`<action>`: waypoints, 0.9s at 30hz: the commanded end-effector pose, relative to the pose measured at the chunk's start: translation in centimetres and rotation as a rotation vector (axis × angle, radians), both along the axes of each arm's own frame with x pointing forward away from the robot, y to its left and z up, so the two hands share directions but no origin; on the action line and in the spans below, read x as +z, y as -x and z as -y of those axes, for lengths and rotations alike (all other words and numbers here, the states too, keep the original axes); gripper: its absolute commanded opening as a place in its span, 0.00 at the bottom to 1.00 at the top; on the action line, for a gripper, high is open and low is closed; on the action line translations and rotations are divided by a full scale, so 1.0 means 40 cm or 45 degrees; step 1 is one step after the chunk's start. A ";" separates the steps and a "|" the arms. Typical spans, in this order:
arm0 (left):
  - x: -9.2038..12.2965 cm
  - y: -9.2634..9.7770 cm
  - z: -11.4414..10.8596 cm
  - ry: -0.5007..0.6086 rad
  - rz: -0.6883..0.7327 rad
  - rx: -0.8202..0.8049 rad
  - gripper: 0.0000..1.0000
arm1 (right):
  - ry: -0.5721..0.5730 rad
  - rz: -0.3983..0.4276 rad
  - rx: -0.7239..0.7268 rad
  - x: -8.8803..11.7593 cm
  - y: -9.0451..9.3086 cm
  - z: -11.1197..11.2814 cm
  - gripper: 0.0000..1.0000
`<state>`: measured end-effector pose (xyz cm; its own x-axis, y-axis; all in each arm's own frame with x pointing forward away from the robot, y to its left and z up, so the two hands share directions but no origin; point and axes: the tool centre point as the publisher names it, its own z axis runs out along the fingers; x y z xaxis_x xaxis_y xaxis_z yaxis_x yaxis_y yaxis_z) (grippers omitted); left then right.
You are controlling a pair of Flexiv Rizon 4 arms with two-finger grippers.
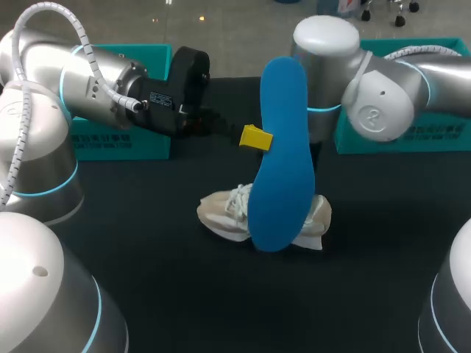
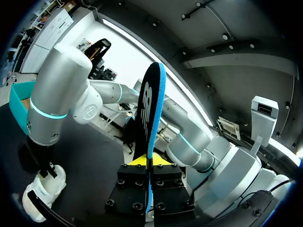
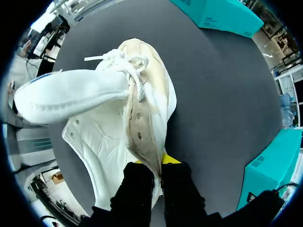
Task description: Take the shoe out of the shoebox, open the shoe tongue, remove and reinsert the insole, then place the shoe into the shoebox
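You've got one shoe (image 1: 221, 213) and one blue insole (image 1: 280, 162) on the table. There are two teal boxes: left box (image 1: 125, 143) and right box (image 1: 449, 136). Two arms are in view, left arm (image 1: 88, 77) and right arm (image 1: 383, 99), with one gripper each: left gripper (image 2: 149, 163) and right gripper (image 3: 158, 165).

Black matte table (image 1: 383, 257), softly and evenly lit, its surface perhaps a cloth covering

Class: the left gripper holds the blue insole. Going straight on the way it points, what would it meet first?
Probably the right arm: the left gripper, shut on the insole, points across at that arm's upright link just beyond the insole. Depth is unclear, so it might miss.
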<state>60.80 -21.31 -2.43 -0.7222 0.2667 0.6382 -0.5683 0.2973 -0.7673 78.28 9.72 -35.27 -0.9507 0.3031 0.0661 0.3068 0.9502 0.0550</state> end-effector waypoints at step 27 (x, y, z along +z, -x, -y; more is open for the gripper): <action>-0.001 0.001 0.001 0.001 0.001 0.001 0.00 | -0.425 -0.132 -1.339 0.032 0.002 -0.030 0.00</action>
